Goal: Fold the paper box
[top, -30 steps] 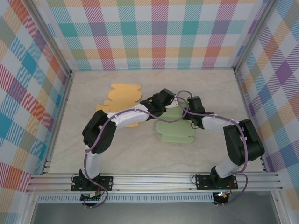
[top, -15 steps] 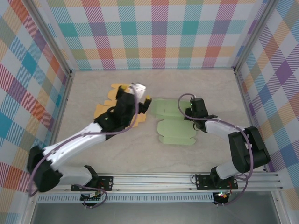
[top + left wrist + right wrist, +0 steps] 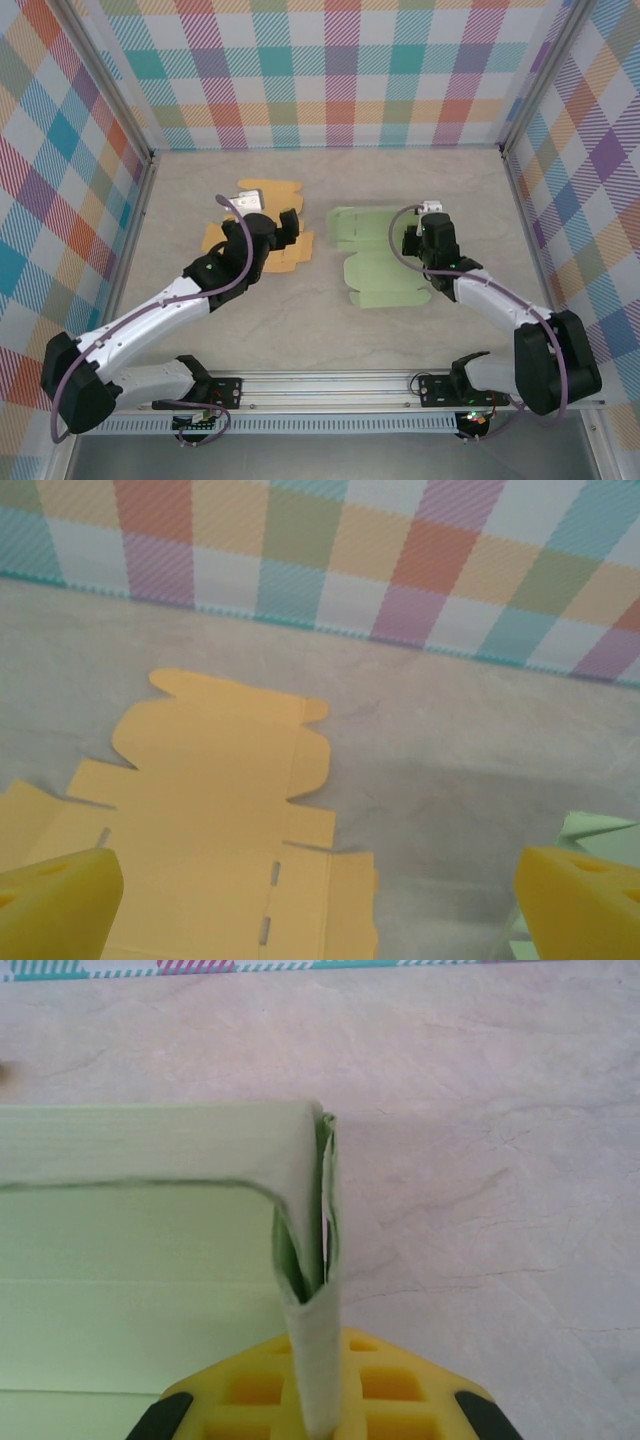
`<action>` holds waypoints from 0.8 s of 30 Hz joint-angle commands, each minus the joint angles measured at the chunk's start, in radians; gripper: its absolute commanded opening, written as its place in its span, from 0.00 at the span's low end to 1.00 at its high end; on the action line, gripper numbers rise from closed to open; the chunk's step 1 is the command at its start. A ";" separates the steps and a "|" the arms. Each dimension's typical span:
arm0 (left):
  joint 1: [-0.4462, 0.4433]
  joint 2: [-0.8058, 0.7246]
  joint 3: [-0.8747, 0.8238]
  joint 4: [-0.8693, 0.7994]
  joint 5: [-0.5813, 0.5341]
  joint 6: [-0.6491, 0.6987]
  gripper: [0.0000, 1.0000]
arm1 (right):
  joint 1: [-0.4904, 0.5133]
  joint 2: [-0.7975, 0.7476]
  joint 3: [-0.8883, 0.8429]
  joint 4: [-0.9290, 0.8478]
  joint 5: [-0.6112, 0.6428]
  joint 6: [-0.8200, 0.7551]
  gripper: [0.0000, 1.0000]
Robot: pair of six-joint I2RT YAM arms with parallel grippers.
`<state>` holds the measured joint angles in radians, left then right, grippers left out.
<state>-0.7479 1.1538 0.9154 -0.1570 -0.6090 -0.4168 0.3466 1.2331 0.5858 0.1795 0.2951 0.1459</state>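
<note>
The green paper box lies mostly flat at the table's centre-right. My right gripper is at its right edge, shut on a raised, doubled-over green flap that stands up between the yellow pads. The rest of the green sheet spreads out to the left of that grip. My left gripper hovers open over the orange blank, apart from the green box. Its yellow fingertips stand wide with nothing between them. A corner of the green box peeks in beside the right fingertip.
An orange flat box blank lies unfolded at the centre-left, under the left gripper; its slots and flaps show up close. Plaid walls enclose the table on three sides. A metal rail runs along the near edge.
The left gripper opened wider, moved away from the green box, and the arm swung left over the orange blank. The right gripper kept its hold and drew the green box slightly right.
</note>
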 commanded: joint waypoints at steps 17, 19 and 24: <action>-0.004 0.025 -0.197 0.475 0.241 -0.211 1.00 | -0.064 -0.126 -0.138 0.190 -0.043 -0.072 0.00; -0.013 0.024 -0.204 0.476 0.249 -0.201 1.00 | -0.066 -0.126 -0.136 0.189 -0.044 -0.070 0.00; -0.044 0.055 -0.195 0.493 0.284 -0.140 1.00 | -0.069 -0.145 -0.150 0.190 -0.027 -0.055 0.00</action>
<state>-0.7677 1.2068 0.7132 0.2752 -0.3511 -0.5945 0.2844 1.1103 0.4412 0.3389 0.2722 0.0704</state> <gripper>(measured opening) 0.997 0.077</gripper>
